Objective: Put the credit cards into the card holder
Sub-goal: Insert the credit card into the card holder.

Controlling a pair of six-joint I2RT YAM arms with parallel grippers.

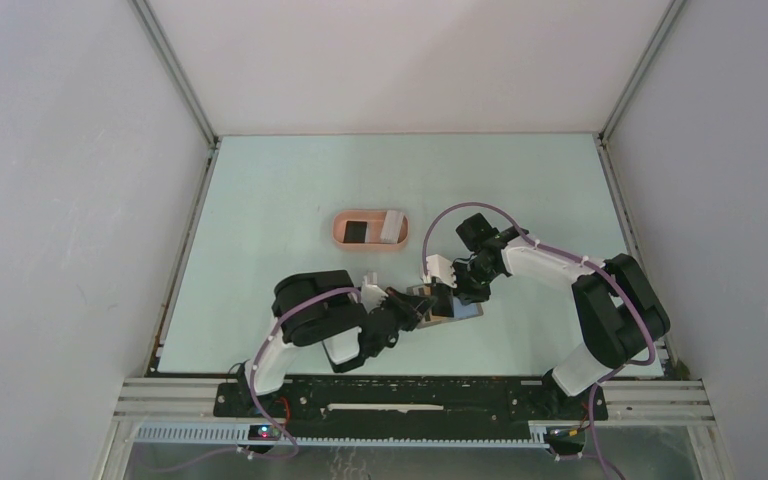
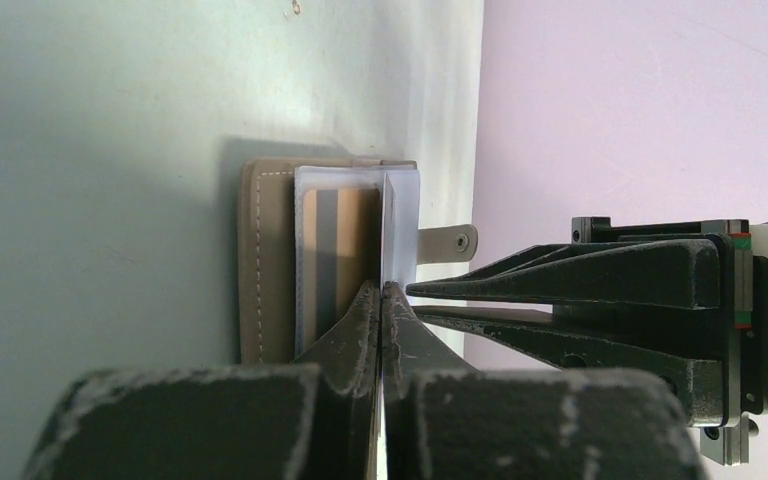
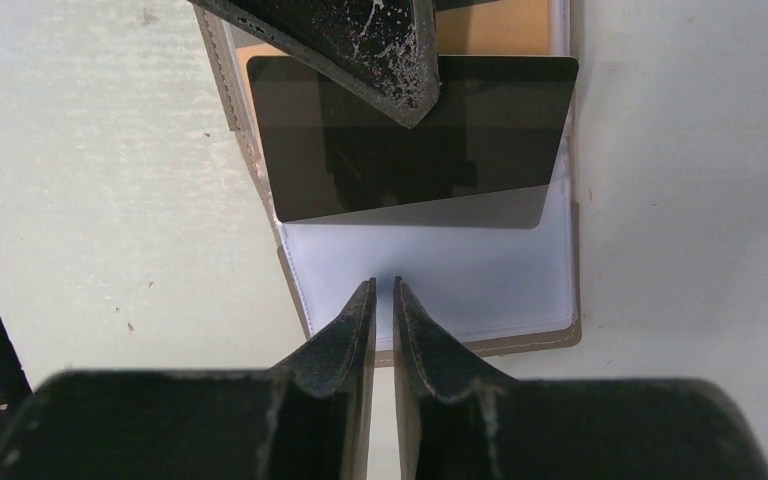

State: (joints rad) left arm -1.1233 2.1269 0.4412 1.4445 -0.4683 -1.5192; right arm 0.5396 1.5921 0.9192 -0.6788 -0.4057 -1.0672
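Observation:
The salmon-pink tray sits mid-table with a black card (image 1: 356, 230) and a whitish card (image 1: 392, 225) lying in it. A tan wallet (image 3: 520, 345) lies open between both grippers, its white plastic sleeve facing up. A black credit card (image 3: 500, 130) sticks partway out of the sleeve. My left gripper (image 2: 382, 287) is shut on its free end, one finger (image 3: 360, 50) lying across the top. An orange card (image 2: 345, 240) shows in another pocket. My right gripper (image 3: 384, 283) hovers over the sleeve's near edge, barely open, with nothing between its fingers.
The wallet (image 1: 463, 312) lies near the table's front edge, just ahead of both arm bases. The right gripper's fingers (image 2: 560, 275) are close beside the left jaws. White walls enclose the table on the left, right and back.

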